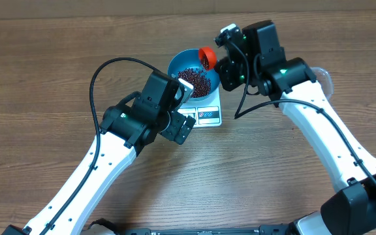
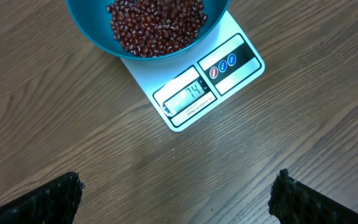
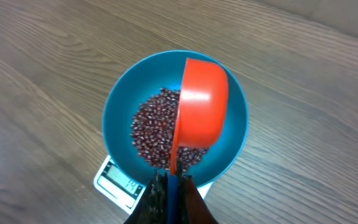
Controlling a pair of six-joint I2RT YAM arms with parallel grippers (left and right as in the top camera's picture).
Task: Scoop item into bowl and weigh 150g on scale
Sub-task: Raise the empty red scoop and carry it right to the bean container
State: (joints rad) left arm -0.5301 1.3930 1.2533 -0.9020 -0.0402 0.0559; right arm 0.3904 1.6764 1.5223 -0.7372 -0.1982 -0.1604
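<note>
The blue bowl [image 1: 175,64] stands on the white scale [image 1: 207,116] and holds a heap of dark red-brown beans [image 1: 198,81]. Over the bowl's right rim my right gripper [image 1: 223,65] is shut on the blue handle of an orange scoop [image 1: 207,57]. In the right wrist view the scoop [image 3: 201,102] is tipped on its side above the beans [image 3: 154,130], with the gripper [image 3: 171,193] below it. My left gripper [image 2: 178,199] hangs open over bare wood just in front of the scale [image 2: 235,25], whose display [image 2: 191,93] reads 74. Nothing is between its fingers [image 2: 48,202].
A clear plastic tub [image 1: 324,75] peeks out behind the right arm at the right. Black cables loop from both arms over the wooden table [image 1: 44,78]. The left arm's body lies close to the scale's left side.
</note>
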